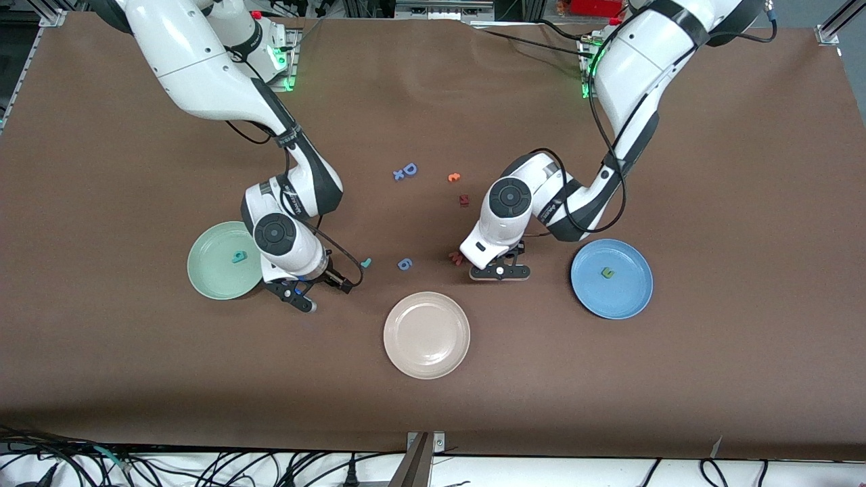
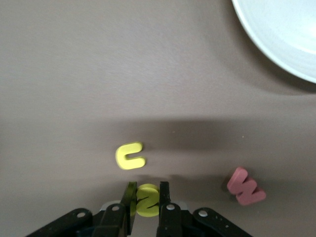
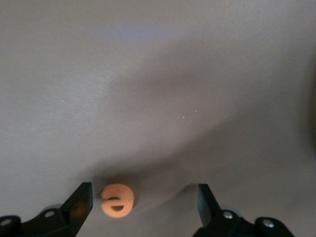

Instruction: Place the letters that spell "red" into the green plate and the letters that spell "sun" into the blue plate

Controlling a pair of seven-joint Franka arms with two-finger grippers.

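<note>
Pinching the tiny yellow foam "s" (image 2: pixel 147 200) edge to edge, left pincer (image 2: pixel 146 205) clamped on it down at the bench (image 1: pixel 676 379), between the round beige plate (image 1: pixel 427 335) and the round plain blue plate (image 1: pixel 611 278). Left arm reaching in from its base, elbow bent, wrist pointing straight down. Yellow foam "u" (image 2: pixel 130 156) lying flat just beside the held letter, pink foam "w" (image 2: pixel 246 186) near it, not wanted. Dark green foam "n" (image 1: pixel 607 272) already in the blue plate, so likely two of "sun" still to deliver. Right pincer (image 3: pixel 143 202) spread wide, low over the bench beside the round pale mint-green plate (image 1: pixel 220 260), straddling the small orange foam "e" (image 3: pixel 117 199), which sits close to one finger and well off the other; recentring before the squeeze looks wise. Right forearm folded down, wrist tipped toward the bench. Teal foam "d" (image 1: pixel 238 256) already in the green plate; thin teal foam "r" (image 1: pixel 366 262) on the bench, between the right pincer and the small blue foam digit (image 1: pixel 404 264). Big blue foam "D" (image 1: pixel 408 170) and dark red foam letter (image 1: pixel 464 199) lying farther from the camera, both distractors. Foam judged featherlight, soft, a little springy: light squeeze across the flat outer edges, low on the piece, else likely to pop out or cling to a pad on release.
</note>
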